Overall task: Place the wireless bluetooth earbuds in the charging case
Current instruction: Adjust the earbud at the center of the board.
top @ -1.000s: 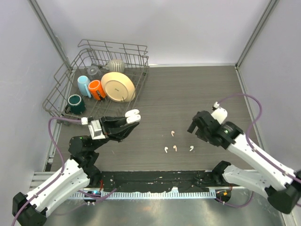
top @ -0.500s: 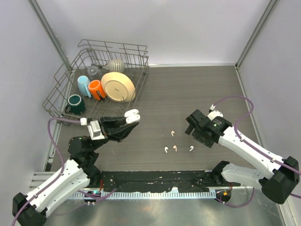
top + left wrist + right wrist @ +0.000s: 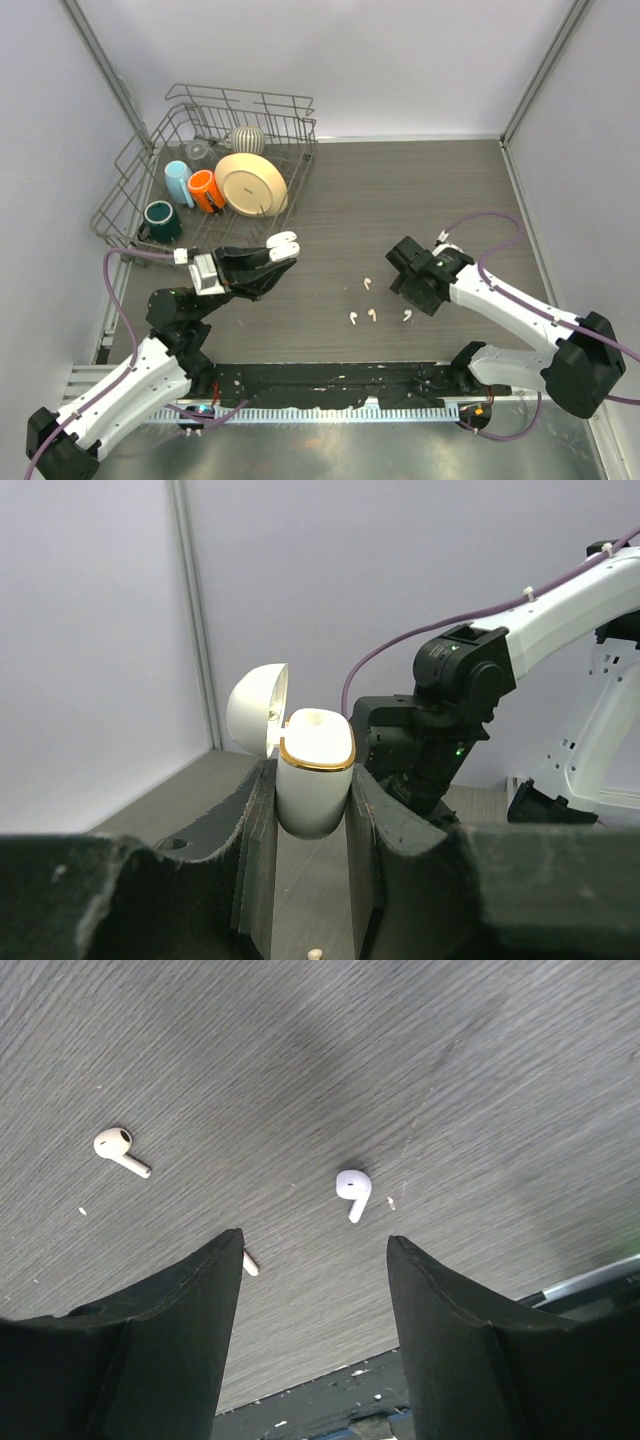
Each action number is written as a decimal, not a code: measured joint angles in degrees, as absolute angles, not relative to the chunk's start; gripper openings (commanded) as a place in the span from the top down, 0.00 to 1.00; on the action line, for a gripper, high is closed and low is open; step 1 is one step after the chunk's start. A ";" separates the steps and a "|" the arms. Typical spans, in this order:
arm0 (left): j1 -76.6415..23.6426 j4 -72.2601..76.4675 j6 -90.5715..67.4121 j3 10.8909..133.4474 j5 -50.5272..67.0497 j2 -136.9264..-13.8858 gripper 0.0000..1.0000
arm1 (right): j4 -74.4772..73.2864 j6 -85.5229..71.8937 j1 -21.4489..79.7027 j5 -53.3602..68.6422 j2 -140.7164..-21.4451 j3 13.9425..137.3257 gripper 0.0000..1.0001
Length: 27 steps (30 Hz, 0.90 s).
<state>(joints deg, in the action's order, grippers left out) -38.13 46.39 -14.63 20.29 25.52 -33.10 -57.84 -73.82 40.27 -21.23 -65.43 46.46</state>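
Since a second ago the right gripper has swung in from the right side of the table toward its middle. It now hangs just beside the rightmost earbud, while the left arm and the earbuds lie as they did.

We see the four wireless bluetooth earbuds loose on the dark wood-grain table, near its front edge. Three sit in a short row and one a little farther back. Each is white and comma-shaped, with a short stem.

From the right wrist view, one earbud lies flat on the table in the gap between the wide-spread fingers, touching neither. Another sits off to the side, and a third peeks out from behind one finger.

The charging case is off the table, clamped upright in the left gripper, to the left of the earbuds. It is white and rounded with a gold rim, its lid flipped open.

At the far left corner stands a wire dish rack holding a cream plate and an orange mug.
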 measured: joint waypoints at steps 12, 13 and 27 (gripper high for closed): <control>-38.13 44.53 -14.52 20.29 24.97 -29.98 1.00 | -51.66 -71.66 40.27 -19.22 -70.61 42.22 0.38; -38.13 44.45 -14.52 20.29 24.93 -29.98 1.00 | -51.51 -71.61 40.27 -19.16 -70.72 41.85 0.39; -38.13 44.01 -14.55 20.29 24.82 -30.85 1.00 | -46.15 -69.01 40.10 -18.02 -72.69 37.91 0.48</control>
